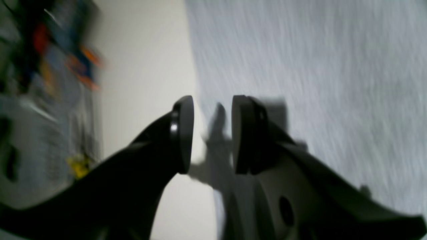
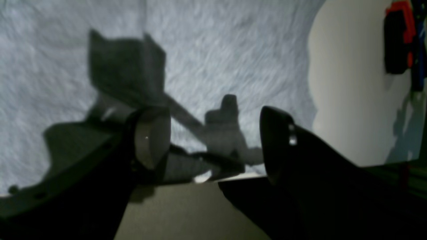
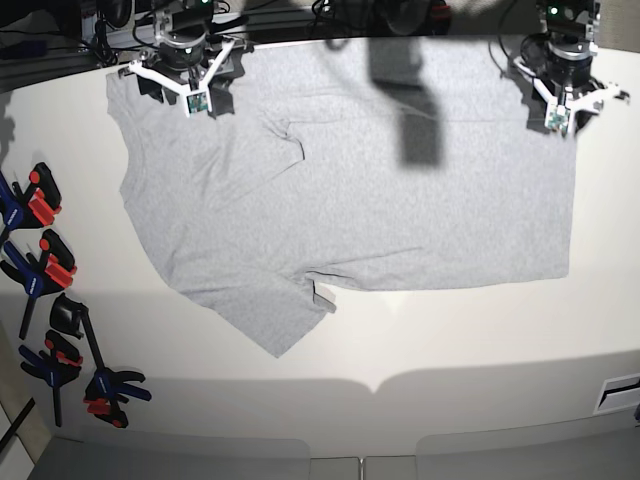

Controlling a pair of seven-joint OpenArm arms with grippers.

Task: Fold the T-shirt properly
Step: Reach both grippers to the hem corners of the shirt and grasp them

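The light grey T-shirt (image 3: 350, 190) lies spread flat on the white table (image 3: 470, 340), one sleeve pointing toward the front edge. At the shirt's far left corner in the base view, my right gripper (image 3: 192, 92) hovers open. In the right wrist view its jaws (image 2: 215, 140) stand wide apart above the T-shirt (image 2: 217, 50) near a cloth edge, with nothing between them. My left gripper (image 3: 560, 110) is at the far right corner. Its fingers (image 1: 211, 133) are parted by a narrow gap and hold nothing, right over the border of the T-shirt (image 1: 317, 66) and bare table (image 1: 146, 66).
Several blue, black and orange spring clamps (image 3: 40, 260) lie along the table's left edge, more of them near the front left (image 3: 100, 385). Cables and dark equipment (image 3: 300, 15) line the back edge. A dark shadow (image 3: 415, 110) falls on the shirt's upper middle.
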